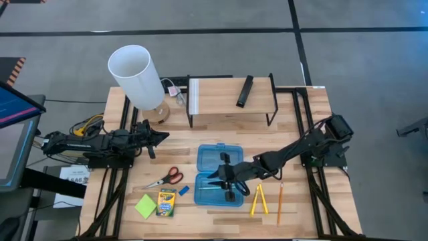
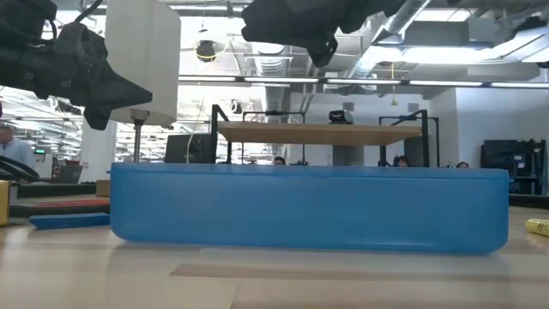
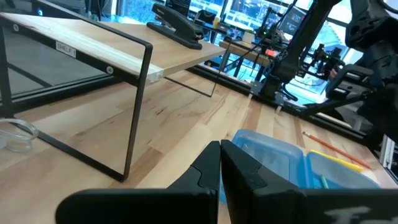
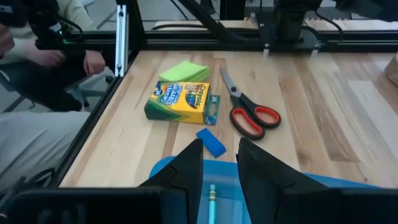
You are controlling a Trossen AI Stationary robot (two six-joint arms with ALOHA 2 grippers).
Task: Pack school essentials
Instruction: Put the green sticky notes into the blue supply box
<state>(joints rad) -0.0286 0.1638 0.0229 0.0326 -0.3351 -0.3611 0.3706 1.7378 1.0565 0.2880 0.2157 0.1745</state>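
Right hand (image 1: 226, 182) at lower centre of high view, over open blue case (image 1: 208, 158); fingers (image 4: 186, 168) partly apart, pale pen (image 4: 212, 205) lying in case below gap, grip unclear. Left hand (image 1: 160, 136) shut, empty, hovers left of centre. Scissors (image 1: 167, 178), eraser (image 1: 184, 191), crayon box (image 1: 166, 203), sticky pad (image 1: 146, 206) lower left on surface; yellow sticks (image 1: 259, 199), orange pencil (image 1: 280, 201) lower right.

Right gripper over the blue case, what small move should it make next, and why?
Probably open the right gripper a little and lift clear. Its fingers sit well above the open blue pencil case with a pale pen between them inside, so the pen looks delivered. The blue eraser lies closest outside.
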